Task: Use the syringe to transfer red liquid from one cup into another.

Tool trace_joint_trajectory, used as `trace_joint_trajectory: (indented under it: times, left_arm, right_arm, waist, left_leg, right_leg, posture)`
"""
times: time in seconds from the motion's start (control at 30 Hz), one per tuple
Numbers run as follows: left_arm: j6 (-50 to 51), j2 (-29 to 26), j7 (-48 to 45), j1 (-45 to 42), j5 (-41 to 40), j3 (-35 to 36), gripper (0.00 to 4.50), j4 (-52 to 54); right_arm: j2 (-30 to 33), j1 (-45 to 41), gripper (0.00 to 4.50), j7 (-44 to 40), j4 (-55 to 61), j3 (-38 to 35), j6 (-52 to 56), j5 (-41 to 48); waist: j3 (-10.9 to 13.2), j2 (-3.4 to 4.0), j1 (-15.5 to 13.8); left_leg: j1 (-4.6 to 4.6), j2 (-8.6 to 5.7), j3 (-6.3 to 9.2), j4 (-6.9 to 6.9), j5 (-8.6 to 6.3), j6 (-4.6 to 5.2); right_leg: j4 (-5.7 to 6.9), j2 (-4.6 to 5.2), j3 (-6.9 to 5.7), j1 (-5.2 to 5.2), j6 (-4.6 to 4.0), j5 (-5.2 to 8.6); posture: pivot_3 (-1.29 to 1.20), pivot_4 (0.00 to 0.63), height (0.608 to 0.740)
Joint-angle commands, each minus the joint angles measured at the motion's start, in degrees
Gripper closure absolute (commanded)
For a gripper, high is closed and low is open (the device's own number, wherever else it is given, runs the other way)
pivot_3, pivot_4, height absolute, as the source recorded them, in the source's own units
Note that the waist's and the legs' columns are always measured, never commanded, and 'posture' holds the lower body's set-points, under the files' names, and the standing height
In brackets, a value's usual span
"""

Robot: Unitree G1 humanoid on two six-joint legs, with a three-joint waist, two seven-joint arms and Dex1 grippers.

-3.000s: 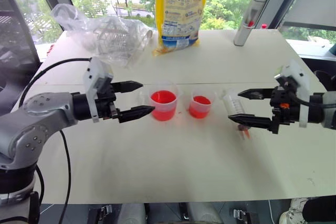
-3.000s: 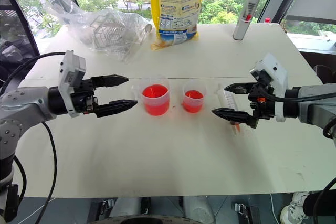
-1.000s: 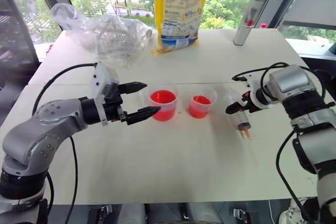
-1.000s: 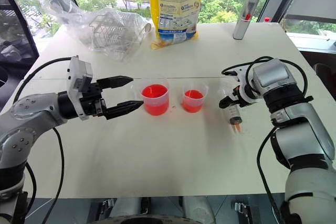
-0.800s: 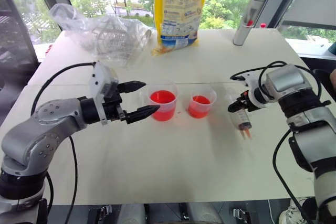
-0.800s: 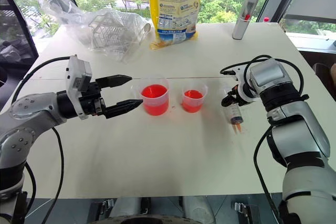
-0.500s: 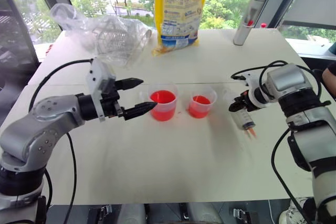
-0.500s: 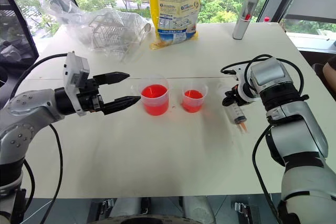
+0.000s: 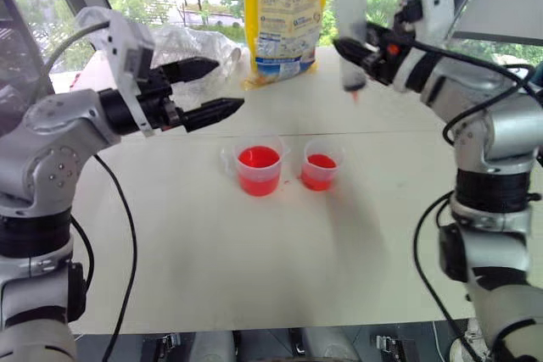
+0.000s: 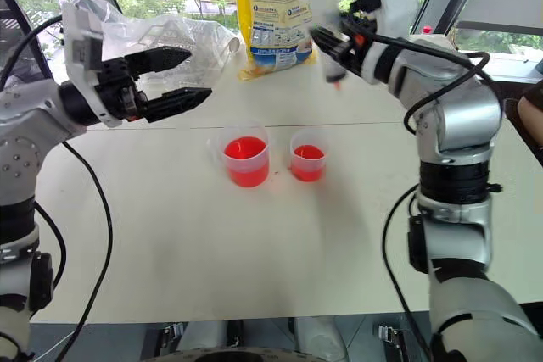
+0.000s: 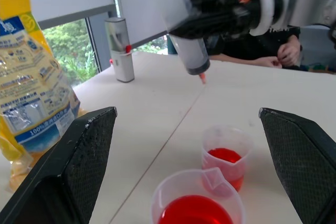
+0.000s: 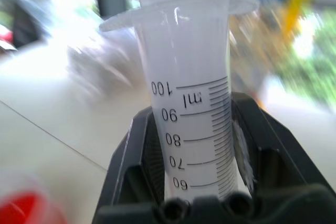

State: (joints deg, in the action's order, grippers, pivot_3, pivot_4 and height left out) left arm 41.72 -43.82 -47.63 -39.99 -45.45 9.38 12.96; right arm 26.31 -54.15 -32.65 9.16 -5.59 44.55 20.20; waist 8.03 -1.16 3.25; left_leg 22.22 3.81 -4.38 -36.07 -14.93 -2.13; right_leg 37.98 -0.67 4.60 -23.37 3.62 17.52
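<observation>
My right gripper [image 9: 349, 50] is shut on the barrel of the clear syringe [image 9: 350, 36] and holds it high over the back of the table, orange tip down. In the right wrist view the syringe [image 12: 190, 103] stands upright between the black fingers [image 12: 131, 166], its barrel looking empty. The larger handled cup [image 9: 259, 167] and the smaller cup [image 9: 321, 167] stand side by side mid-table, both holding red liquid [image 9: 258, 157]. My left gripper [image 9: 229, 84] hangs open in the air, left of and above the cups, with nothing in it.
A yellow bag [image 9: 287, 14] stands at the table's back, with a clear plastic bag holding a rack [image 9: 182, 44] to its left. A grey cylinder [image 11: 119, 48] stands at the back right. A person's hands [image 11: 283, 53] rest beyond the far right edge.
My right gripper shut on the syringe and lifted it off the table, up and to the left. The left arm rose a little, still open.
</observation>
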Motion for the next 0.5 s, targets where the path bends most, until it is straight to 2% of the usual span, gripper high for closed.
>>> trace_joint_trajectory:
  times: [0.03, 0.23, 0.5]
  left_arm:
    - [-0.83, -0.84, -1.64, -2.11, 0.82, 0.16, 0.00, -0.68]
    - [-0.05, -2.10, -2.54, -4.18, 1.35, 0.79, 0.00, -1.19]
    - [-0.34, -1.89, -2.86, -6.94, 2.90, -0.43, 0.00, -2.99]
  right_arm:
    - [-6.63, 0.64, 3.13, 0.41, 3.83, -0.84, -7.26, 4.31]
    - [-17.62, 5.79, 3.13, 0.19, 1.12, 2.86, -17.07, 5.33]
    - [-19.58, 15.54, 3.13, -4.15, -4.58, 10.15, -27.82, 1.17]
  waist:
    - [-0.01, -0.01, 0.06]
    - [-0.05, -0.09, -0.01]
    - [-0.05, -0.10, -0.33]
  left_leg:
    - [0.00, 0.00, 0.01, -0.03, 0.01, -0.02]
    - [0.00, -0.02, -0.02, -0.09, 0.03, -0.04]
    - [0.01, -0.08, -0.02, -0.11, 0.03, -0.04]
  right_leg:
    - [0.02, 0.02, 0.01, 0.00, 0.00, 0.00]
    - [0.08, 0.26, -0.01, 0.02, 0.00, 0.00]
    - [0.05, 0.27, -0.03, 0.04, 0.00, 0.00]
  posture:
    - [0.00, 0.150, 0.740]
    - [0.00, 0.150, 0.740]
    - [0.00, 0.150, 0.740]
